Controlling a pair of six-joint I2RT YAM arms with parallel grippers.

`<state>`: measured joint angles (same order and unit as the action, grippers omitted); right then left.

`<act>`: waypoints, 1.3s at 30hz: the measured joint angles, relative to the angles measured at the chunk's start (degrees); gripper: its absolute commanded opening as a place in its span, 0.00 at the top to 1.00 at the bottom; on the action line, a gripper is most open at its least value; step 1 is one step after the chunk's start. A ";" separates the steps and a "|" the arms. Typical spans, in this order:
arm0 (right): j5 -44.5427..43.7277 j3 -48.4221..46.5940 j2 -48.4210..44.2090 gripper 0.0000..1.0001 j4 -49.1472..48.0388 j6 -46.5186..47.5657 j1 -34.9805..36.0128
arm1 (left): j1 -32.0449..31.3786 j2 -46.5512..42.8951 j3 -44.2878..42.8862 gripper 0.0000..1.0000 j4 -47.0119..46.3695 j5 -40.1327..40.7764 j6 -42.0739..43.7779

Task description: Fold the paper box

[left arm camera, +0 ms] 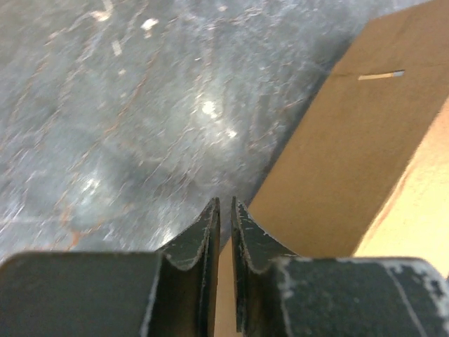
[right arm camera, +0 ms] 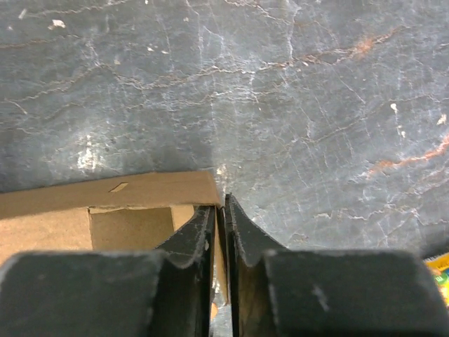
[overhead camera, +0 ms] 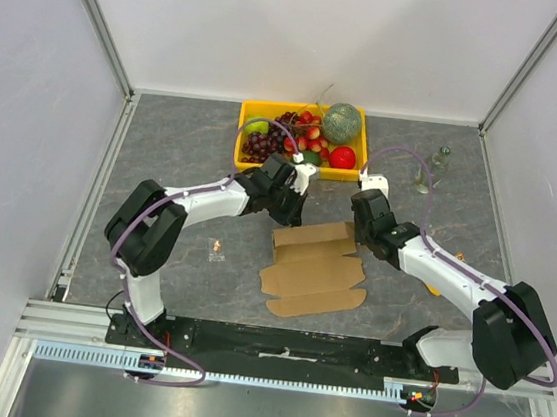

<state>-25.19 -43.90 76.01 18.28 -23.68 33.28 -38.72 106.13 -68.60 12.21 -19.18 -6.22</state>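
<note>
Mid-table, just short of the yellow crate point(overhead camera: 242, 144), your paper box point(overhead camera: 312, 268) lies part-folded with its far wall raised. Right gripper point(right arm camera: 220, 205) pinches that wall's right corner. Left gripper point(left arm camera: 224, 203) sits at the left end, closed on nothing beside the cardboard edge; the view is tight.

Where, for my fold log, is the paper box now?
Top view: the paper box lies mid-table between the left arm and right arm, nearer than the yellow crate.
</note>
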 measured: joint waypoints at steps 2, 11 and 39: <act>1.62 -0.20 0.02 0.72 -0.70 0.94 -0.57 | 0.46 -2.03 1.49 0.76 0.11 2.93 -0.70; 6.43 0.13 -1.05 0.64 -1.16 1.16 -2.29 | 2.62 -17.33 9.55 0.66 -6.62 8.83 -1.64; 15.56 -3.21 -4.50 0.97 -0.09 -0.76 -3.50 | -4.39 -19.80 20.00 0.89 -17.38 3.58 -1.14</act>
<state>-9.63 -47.11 71.50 18.20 -24.45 29.78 -43.11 86.32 -48.60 -5.17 -15.59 -7.35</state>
